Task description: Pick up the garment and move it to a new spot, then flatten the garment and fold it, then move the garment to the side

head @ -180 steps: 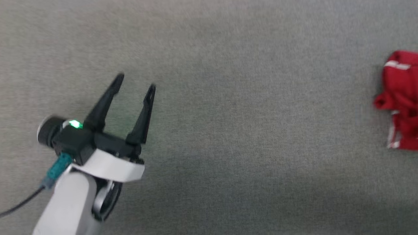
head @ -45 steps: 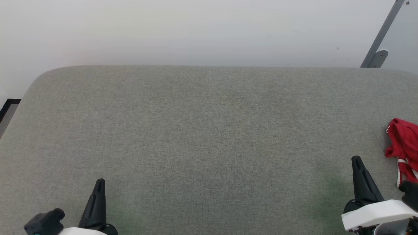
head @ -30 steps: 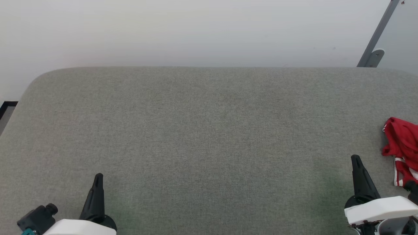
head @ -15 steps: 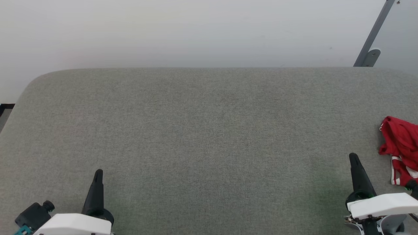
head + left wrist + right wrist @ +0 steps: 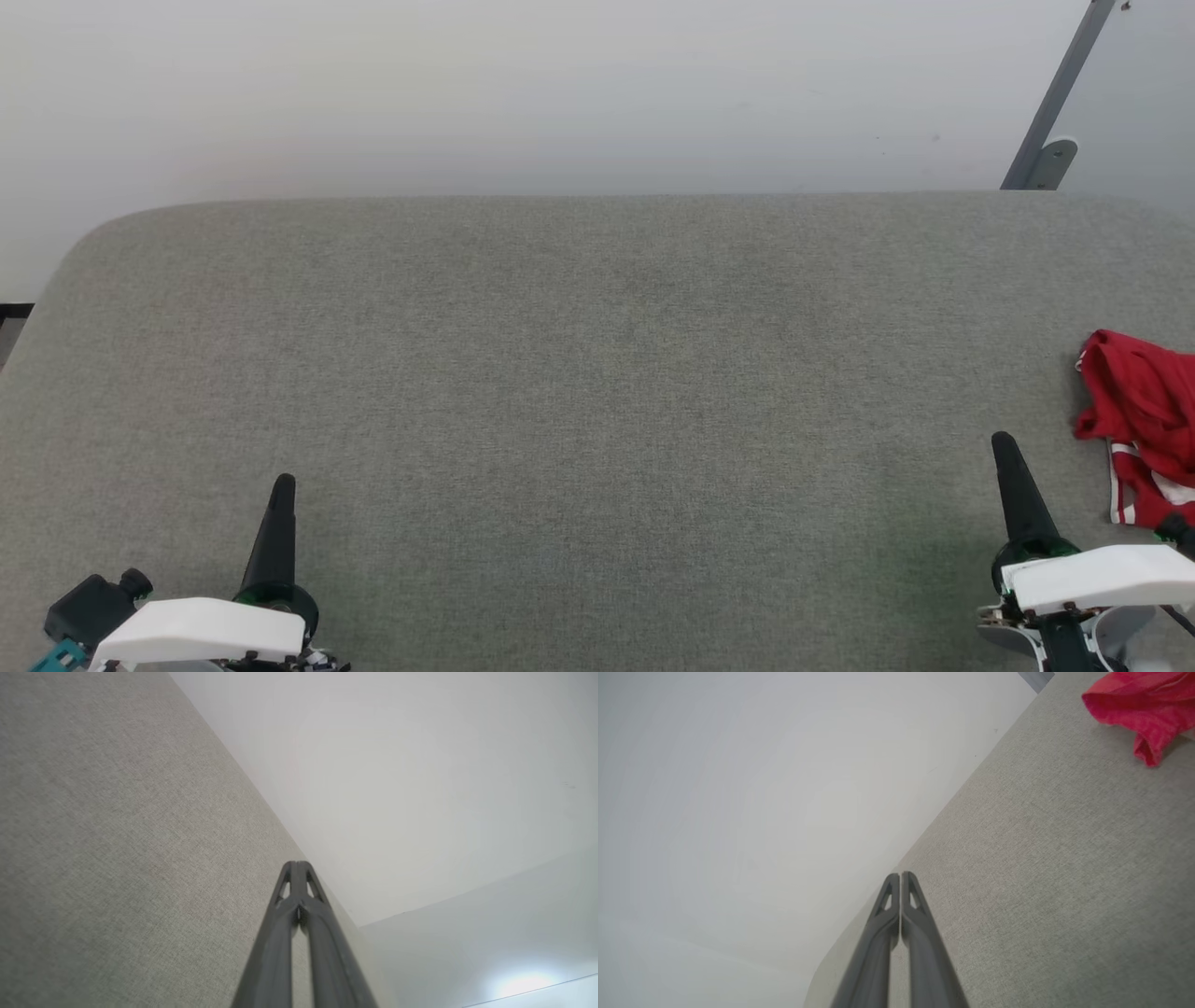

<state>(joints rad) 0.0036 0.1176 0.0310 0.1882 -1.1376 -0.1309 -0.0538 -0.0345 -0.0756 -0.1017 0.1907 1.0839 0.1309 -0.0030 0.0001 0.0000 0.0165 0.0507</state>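
We look down from the robot's head onto a wide desk (image 5: 597,373) covered in grey fabric, with rounded far corners, set against a plain pale wall (image 5: 560,84). The garment (image 5: 1134,411), a crumpled red shirt with a little red-and-white striped trim showing, lies bunched at the desk's right edge, partly cut off by the frame.

The right gripper (image 5: 1006,457) sits at the lower right, its dark fingers pointing up the view, near the garment but not touching it. In the right wrist view this gripper (image 5: 901,879) has its 2 fingers pressed together, clenched on nothing. The garment (image 5: 1139,700) sits in that view's upper right corner, apart from the fingertips.

The left gripper (image 5: 280,495) sits at the lower left, well apart from the garment. In the left wrist view it (image 5: 296,868) is likewise clenched, holding nothing (a thin slit runs between the fingers lower down), above the grey fabric.

A slanted grey metal bar (image 5: 1050,112) stands against the wall at the upper right.
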